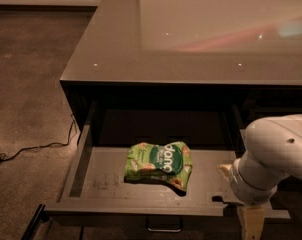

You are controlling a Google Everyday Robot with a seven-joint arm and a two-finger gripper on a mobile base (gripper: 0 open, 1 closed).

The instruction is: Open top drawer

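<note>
While we count just one of each thing, the biggest is the cabinet (191,34), a dark box with a smooth, glossy top that mirrors the lights. One speckled floor (31,74) lies to its left. One top drawer (111,186) stands well out from under that top; it is wide and shallow, with straight dark walls and a scuffed grey bottom. One white arm (276,154), rounded and smooth-shelled, bends over the drawer's right front corner and points down. One bag (158,164), green and crinkled, lies flat near the drawer's middle. One tan gripper (251,223) hangs below the wrist at the drawer's front edge; it is wide open and holding nothing. One thin loop handle (164,228) sits at the front's centre, left of the gripper. One cable (36,149) snakes across the floor.
</note>
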